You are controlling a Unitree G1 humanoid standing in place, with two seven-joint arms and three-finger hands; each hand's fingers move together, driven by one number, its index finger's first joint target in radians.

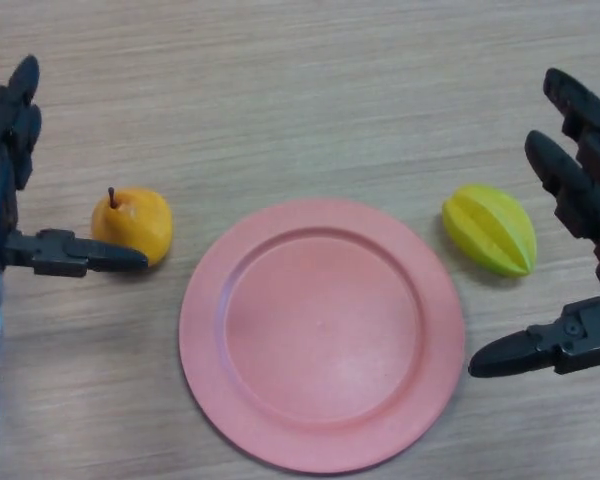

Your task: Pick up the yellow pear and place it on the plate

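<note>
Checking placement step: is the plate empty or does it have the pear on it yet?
Empty. The pink plate holds nothing; the yellow pear sits on the table to its left, beside the open left hand.

plate (322,335) as reference. left of it: pear (133,224) sits just off the rim, with a narrow strip of bare table (300,100) between. your left hand (10,190) is already on the pear's far side from the plate, thumb crossing in front of it. right of the plate: a yellow starfruit (491,229) near the rim, right hand (580,250) spread open beyond it. behind the plate the table is bare wood. plate surface itself is unoccupied.
</note>
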